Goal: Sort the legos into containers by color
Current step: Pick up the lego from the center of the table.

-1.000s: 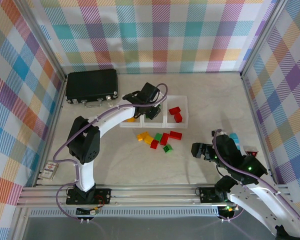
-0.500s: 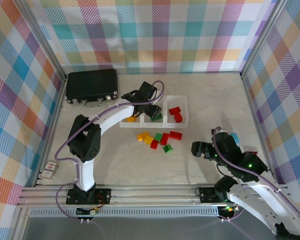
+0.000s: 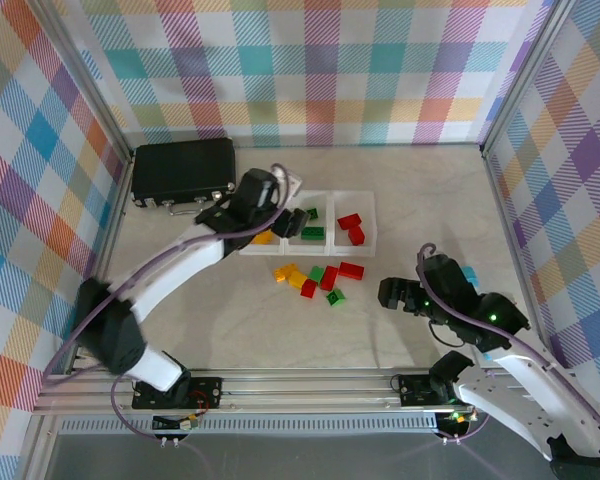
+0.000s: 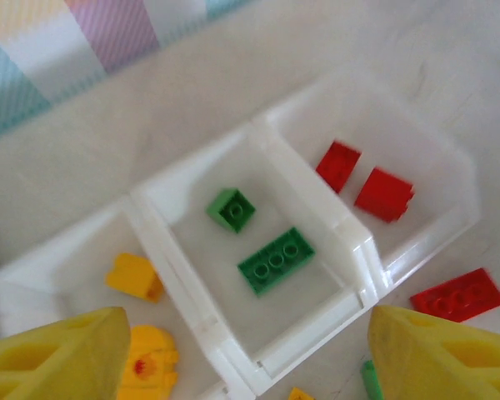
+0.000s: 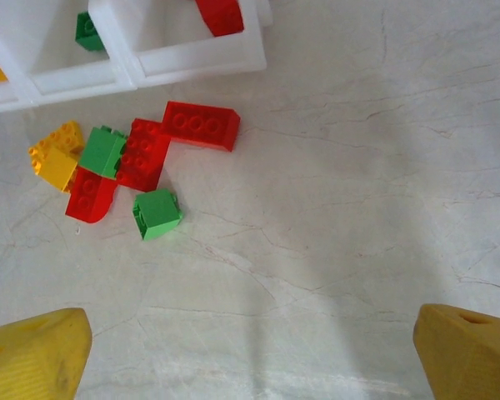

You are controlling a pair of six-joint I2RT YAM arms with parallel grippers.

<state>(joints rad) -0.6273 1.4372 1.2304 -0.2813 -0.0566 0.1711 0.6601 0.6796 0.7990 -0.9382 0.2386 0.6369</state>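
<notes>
Now that the left gripper (image 4: 250, 354) has let go and backed off, I'm seeing its fingers spread wide and empty. The long green brick (image 4: 275, 260) is lying just ahead of them in the middle tray (image 4: 204, 250), beside a small green brick (image 4: 231, 208), so green is progressing. The right gripper (image 5: 250, 354) is hovering open and empty, with the loose legos (image 5: 146, 154) bunched ahead-left of it, some touching. Nothing is blocking either gripper; the black case (image 3: 183, 172) is sitting off to the left gripper's left.

Plaid walls (image 3: 320, 70) 3 sides, marbled tabletop (image 3: 430, 190), alu rail (image 3: 300, 385) nr edge.
</notes>
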